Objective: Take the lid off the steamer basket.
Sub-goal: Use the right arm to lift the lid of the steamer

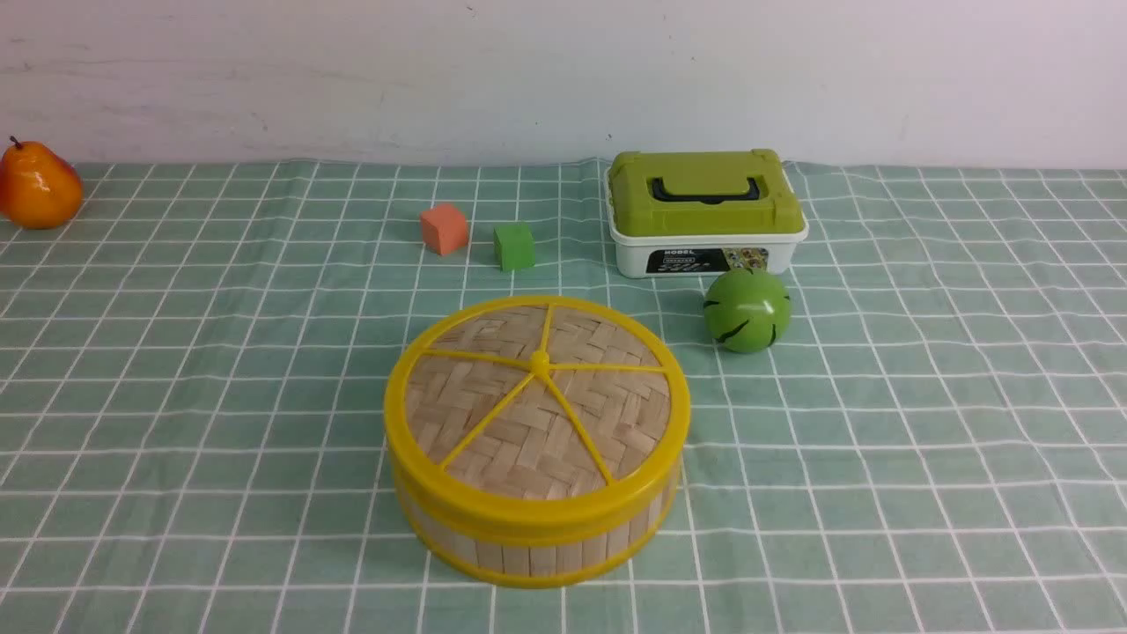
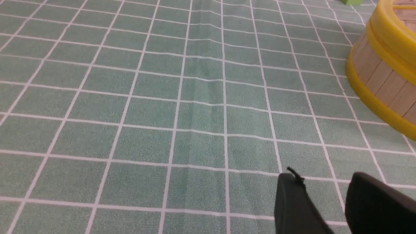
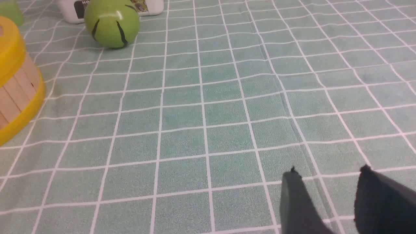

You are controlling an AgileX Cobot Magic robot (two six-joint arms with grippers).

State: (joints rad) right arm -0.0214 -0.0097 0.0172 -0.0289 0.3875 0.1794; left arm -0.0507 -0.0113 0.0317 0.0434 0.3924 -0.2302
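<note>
The lid, tan woven bamboo with a yellow rim and thin yellow spokes, sits closed on the steamer basket in the middle of the table. The basket's slat wall shows in the left wrist view and in the right wrist view. Neither arm shows in the front view. My left gripper is open and empty over bare cloth, well apart from the basket. My right gripper is open and empty over bare cloth on the basket's other side.
A white box with a green lid stands behind the basket, a green ball in front of it. An orange cube and a green cube lie behind the basket. An orange pear sits far left.
</note>
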